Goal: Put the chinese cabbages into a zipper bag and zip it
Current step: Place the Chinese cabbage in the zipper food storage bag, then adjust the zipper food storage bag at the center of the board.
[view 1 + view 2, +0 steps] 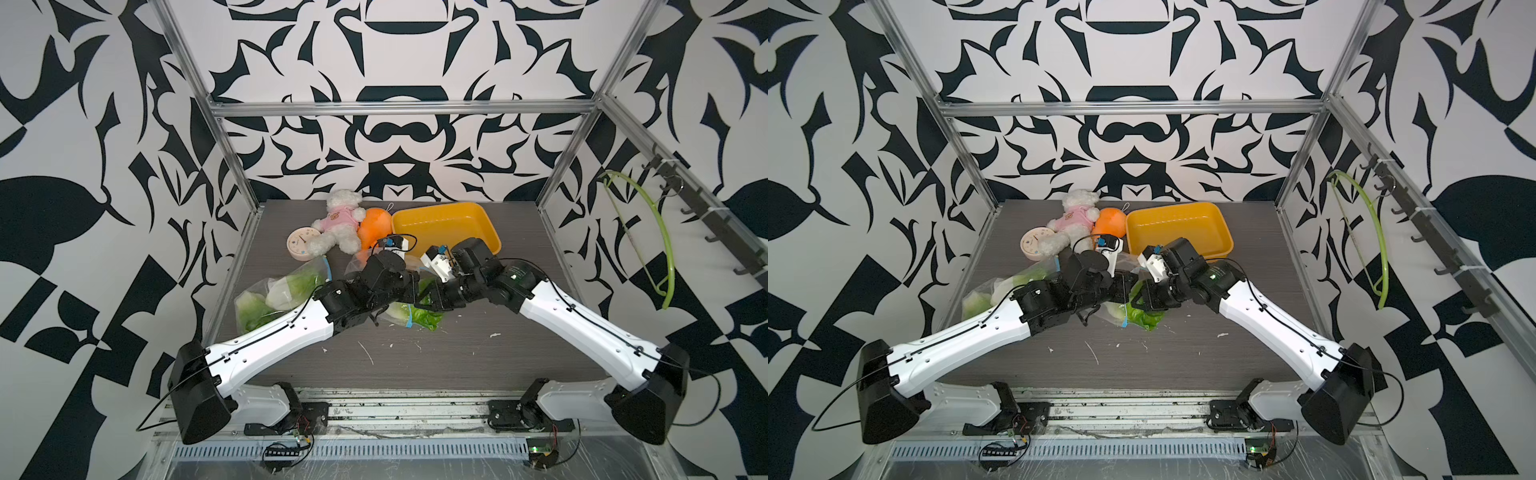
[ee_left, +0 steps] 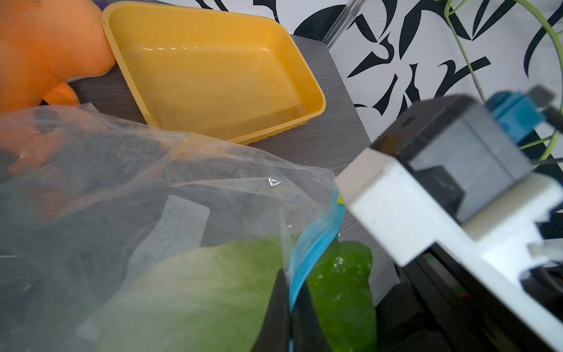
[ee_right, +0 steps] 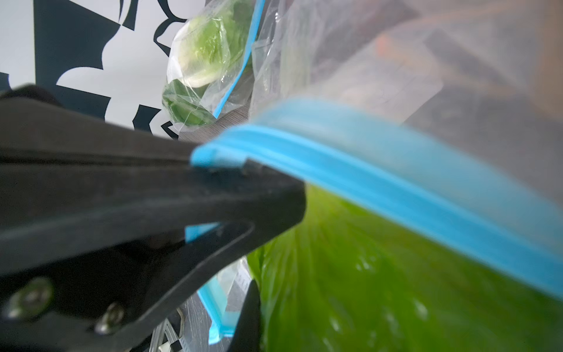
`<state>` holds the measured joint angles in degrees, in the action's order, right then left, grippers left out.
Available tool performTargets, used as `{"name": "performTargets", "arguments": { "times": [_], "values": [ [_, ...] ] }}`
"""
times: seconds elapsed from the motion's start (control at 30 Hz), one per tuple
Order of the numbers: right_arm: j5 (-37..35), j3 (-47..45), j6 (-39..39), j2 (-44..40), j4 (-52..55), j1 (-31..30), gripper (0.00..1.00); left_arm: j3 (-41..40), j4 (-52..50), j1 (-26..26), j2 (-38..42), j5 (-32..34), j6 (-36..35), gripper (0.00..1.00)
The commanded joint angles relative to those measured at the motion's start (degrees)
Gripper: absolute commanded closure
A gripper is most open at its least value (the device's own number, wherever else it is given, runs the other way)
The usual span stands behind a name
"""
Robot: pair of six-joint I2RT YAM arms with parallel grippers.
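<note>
Desk, centre: both arms meet over a clear zipper bag, seen in both top views. One chinese cabbage lies inside it. Its dark green leaves stick out past the blue zip strip, so the mouth is not zipped there.

Left tool: fingers together, clamped on the zip strip at the bag's mouth. The strip runs up from between them.

Right tool: jaws a little apart. The end of the zip strip rests on the upper finger, and more blue edge and plastic show in the gap. View is blurred, so I cannot tell whether anything is pinched.

Left edge of desk, about halfway along: second zipper bag lying flat. It holds the bagged cabbages, white stems and green leaves, count unclear.

Far edge: yellow tray, orange plush just beside it, then a teddy bear in a pink top touching the plush, and a round clock against the bear.

White scraps lie scattered toward the near edge.
</note>
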<state>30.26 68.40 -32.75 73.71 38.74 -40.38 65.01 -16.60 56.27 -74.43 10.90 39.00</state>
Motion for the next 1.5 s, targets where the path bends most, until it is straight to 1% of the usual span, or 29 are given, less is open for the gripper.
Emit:
{"name": "performTargets", "arguments": {
  "times": [0.0, 0.13, 0.17, 0.27, 0.37, 0.47, 0.57, 0.63, 0.7, 0.83, 0.93, 1.13, 1.27, 1.47],
  "values": [
    [0.60, 2.08, 0.44, -2.58, -2.97, -0.31, 0.79, 0.96, 0.62, 0.24, 3.24, 1.85, -0.35, 1.00],
    [0.72, 3.95, 1.99, -4.17, -0.19, -0.31, 0.68, -0.51, 1.39, 0.24, 4.67, 4.34, 0.46, 1.00],
    [0.15, 4.47, 2.28, -4.94, 0.69, -0.31, 0.65, -0.82, 1.59, 0.24, 4.94, 4.84, 0.53, 1.00],
    [-3.24, 6.85, 3.38, -7.22, 4.89, -0.31, 0.59, -1.63, 1.14, 0.24, 5.49, 6.09, 0.68, 1.00],
    [-6.87, 9.60, 4.06, -9.25, 9.77, -0.31, 0.57, -2.55, 1.50, 0.24, 6.22, 6.77, 1.07, 1.00],
    [-13.64, 11.59, 4.24, -10.55, 15.69, -0.31, 0.56, -3.05, 2.20, 0.24, 6.49, 6.86, 1.17, 1.00],
    [-20.85, 11.35, 3.09, -10.96, 20.68, -0.31, 0.56, -3.05, 2.04, 0.24, 6.23, 6.90, 1.16, 1.00],
    [-22.70, 9.47, 1.83, -11.04, 21.64, -0.31, 0.56, -2.95, 2.11, 0.24, 6.06, 6.91, 1.25, 1.00],
    [-21.82, 6.32, 0.01, -11.12, 19.90, -0.31, 0.56, -2.98, 2.19, 0.24, 5.97, 6.98, 1.34, 1.00],
    [-17.28, -2.99, -4.67, -12.40, 10.62, -0.31, 0.56, -2.88, 2.04, 0.24, 6.11, 7.21, 1.26, 1.00],
    [-18.43, -6.50, -6.17, -12.63, 8.45, -0.30, 0.56, -2.90, 1.87, 0.24, 6.34, 7.21, 1.33, 1.00],
    [-20.98, -10.58, -7.36, -13.24, 5.50, -0.30, 0.61, -2.86, 1.98, 0.24, 6.66, 6.90, 1.42, 1.00],
    [-19.57, -12.15, -8.60, -12.52, 1.03, -0.31, 0.65, -2.80, 2.28, 0.24, 6.50, 6.66, 1.43, 1.00],
    [-17.94, -13.87, -9.47, -10.17, -2.69, -0.31, 0.71, -2.35, 1.93, 0.24, 6.48, 6.73, 1.16, 1.00]
  ]
}}
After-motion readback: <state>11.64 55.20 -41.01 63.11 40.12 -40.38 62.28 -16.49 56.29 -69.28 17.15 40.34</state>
